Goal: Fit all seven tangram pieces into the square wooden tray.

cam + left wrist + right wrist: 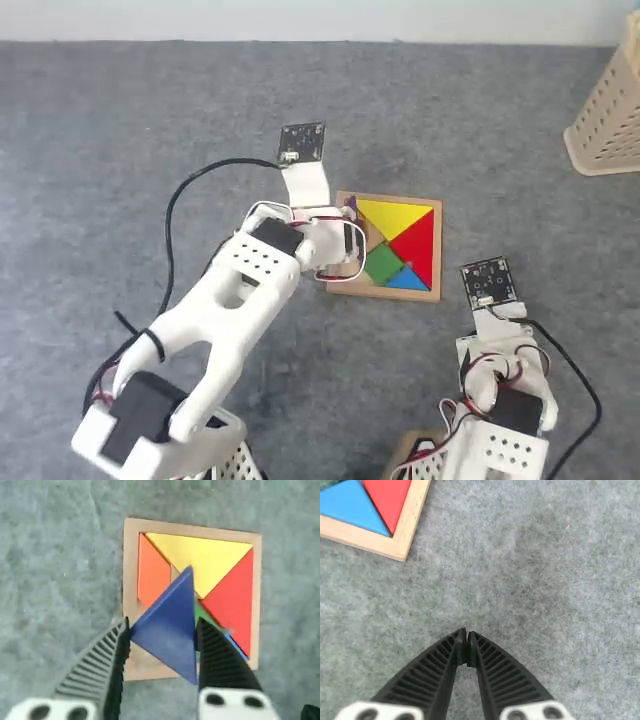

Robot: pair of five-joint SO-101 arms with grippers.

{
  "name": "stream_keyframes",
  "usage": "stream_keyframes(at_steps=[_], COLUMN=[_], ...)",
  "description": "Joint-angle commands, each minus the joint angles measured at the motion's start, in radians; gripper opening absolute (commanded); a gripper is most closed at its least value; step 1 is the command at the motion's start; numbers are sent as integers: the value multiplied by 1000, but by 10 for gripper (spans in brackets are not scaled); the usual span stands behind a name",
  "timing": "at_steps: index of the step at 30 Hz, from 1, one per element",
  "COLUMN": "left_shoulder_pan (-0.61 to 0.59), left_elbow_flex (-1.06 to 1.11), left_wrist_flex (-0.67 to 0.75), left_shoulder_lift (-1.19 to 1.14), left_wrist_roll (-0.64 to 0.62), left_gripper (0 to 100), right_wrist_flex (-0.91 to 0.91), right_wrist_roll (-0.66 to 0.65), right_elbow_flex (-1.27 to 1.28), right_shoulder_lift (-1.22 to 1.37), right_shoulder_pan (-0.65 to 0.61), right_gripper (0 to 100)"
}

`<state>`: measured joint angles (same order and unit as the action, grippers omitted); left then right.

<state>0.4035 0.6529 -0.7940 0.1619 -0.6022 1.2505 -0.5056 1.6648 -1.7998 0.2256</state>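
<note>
The table (110,130) is lying under a grey, felt-like covering that is spreading flat to every edge, with soft, even light falling on it. A pale strip (300,18) is running along the far side. A cream perforated container (608,110) is standing at the far right corner.

The triangle (167,630) is dark blue, the tray (192,527) tan, the carpet (60,555) grey.
</note>
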Motion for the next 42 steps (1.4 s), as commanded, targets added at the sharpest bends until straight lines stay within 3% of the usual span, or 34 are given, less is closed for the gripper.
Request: stream_keyframes(at_steps=[1,6,15,42], left_shoulder_pan=[48,97,100,95], left_elbow_flex=[10,18,102,64], left_wrist_flex=[28,44,215,212], left_shoulder_lift=[6,6,-109,-170], left_wrist_roll=[-15,-14,-14,-12], left_gripper=[80,80,80,83], right_wrist_flex=[10,10,10,10], right_wrist_roll=[-8,-8,-8,-8], right_elbow_flex=[18,18,18,18], right_shoulder_lift=[-15,-15,-15,-15], right_shoulder_pan=[13,13,13,13], right_gripper=[8,8,8,8])
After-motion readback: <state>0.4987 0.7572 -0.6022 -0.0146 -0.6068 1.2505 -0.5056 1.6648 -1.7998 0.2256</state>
